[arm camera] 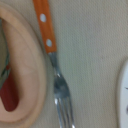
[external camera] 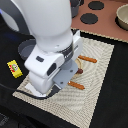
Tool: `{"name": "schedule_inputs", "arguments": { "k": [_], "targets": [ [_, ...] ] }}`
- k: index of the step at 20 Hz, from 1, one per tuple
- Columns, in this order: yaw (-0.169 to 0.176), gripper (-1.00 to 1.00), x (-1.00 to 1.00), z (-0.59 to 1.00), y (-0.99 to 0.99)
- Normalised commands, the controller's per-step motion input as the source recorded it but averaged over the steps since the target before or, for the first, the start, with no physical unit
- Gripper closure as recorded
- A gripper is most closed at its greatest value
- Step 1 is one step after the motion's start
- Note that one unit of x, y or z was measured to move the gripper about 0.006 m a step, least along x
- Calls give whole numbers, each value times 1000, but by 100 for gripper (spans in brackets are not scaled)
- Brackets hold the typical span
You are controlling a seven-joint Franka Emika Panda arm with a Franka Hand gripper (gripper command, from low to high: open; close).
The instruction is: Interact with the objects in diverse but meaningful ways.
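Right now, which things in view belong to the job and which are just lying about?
Job:
fork
yellow packet
beige plate
red item on the plate, too blurred to name

Lying about:
placemat
burners
bowl at the back

The fingers are not in view.

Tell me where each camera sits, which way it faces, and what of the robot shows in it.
Exterior view: off the arm, high, looking down at the striped placemat; the white arm fills the middle, end effector hidden.
Wrist view: on the wrist, facing straight down at an orange-handled fork beside a beige dish; no robot parts show.
Shared: the placemat, probably the fork.
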Motion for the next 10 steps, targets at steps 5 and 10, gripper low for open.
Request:
{"name": "schedule_inputs", "arguments": {
  "k": [5,10],
  "targets": [
    [5,-100,562,4,633],
    [14,-100,299,1,522]
  ]
}}
